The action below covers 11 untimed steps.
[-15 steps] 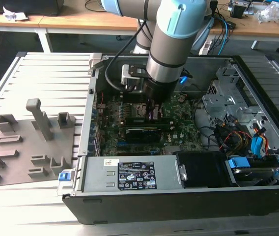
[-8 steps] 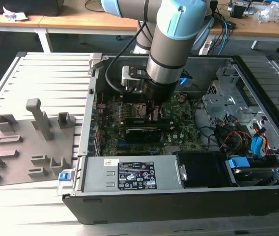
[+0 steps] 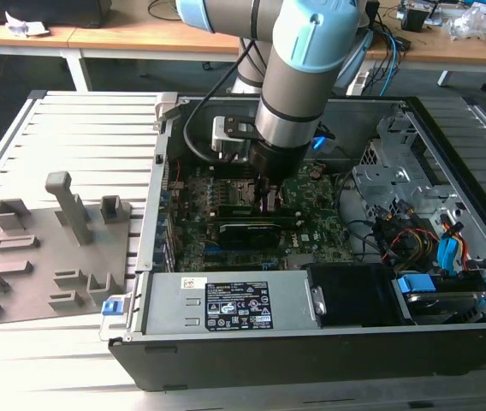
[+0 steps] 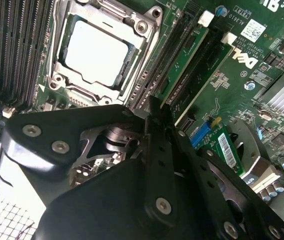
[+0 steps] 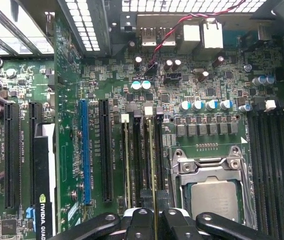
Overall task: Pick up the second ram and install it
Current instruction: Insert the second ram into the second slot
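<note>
My gripper (image 3: pixel 266 199) reaches down into the open computer case (image 3: pixel 448 128), over the memory slots of the green motherboard (image 3: pixel 316 224). In the first wrist view the second ram (image 5: pixel 153 165) shows edge-on as a thin line standing in a slot beside the processor socket (image 5: pixel 213 197). The gripper (image 5: pixel 153 216) is shut near its middle, one black finger (image 5: pixel 140 220) on each side. Another stick (image 5: pixel 126 160) sits in a slot further from the socket. In the second wrist view the gripper (image 4: pixel 155 111) lines up with the green stick (image 4: pixel 184 62).
A graphics card (image 3: pixel 247 233) lies just in front of the gripper. The power supply (image 3: pixel 226 304) and drive bays (image 3: pixel 435 257) with cables line the case's near and right sides. A grey fixture plate (image 3: pixel 46 257) with upright posts lies outside the case at the exterior view's left.
</note>
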Each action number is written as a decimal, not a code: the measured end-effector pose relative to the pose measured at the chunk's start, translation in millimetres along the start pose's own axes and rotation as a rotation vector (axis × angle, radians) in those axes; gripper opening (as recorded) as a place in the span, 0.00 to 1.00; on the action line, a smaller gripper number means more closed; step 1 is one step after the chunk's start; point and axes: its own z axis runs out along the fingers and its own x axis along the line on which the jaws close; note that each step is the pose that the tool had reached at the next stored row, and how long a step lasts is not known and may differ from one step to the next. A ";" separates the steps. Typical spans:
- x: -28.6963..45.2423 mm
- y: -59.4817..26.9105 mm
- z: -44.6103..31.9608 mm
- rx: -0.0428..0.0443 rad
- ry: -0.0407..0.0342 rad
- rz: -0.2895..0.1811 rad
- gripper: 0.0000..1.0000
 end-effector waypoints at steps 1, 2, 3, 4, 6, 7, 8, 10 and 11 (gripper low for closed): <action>0.0 0.0 0.2 0.0001 -0.0002 0.000 0.14; -0.1 0.0 0.2 0.0001 -0.0003 0.000 0.14; -0.1 -0.1 0.2 0.0000 -0.0003 0.000 0.14; -0.2 -0.1 -0.5 0.0002 -0.0011 0.000 0.14; -0.2 -0.9 -1.3 -0.0001 -0.0005 0.000 0.14; 0.0 -1.9 -1.7 -0.0007 -0.0019 0.000 0.14; -0.1 -3.1 -1.7 -0.0010 -0.0038 0.000 0.14; 0.0 -3.5 -1.6 -0.0011 -0.0074 0.000 0.14; 0.1 -3.6 -1.2 -0.0012 -0.0086 -0.001 0.14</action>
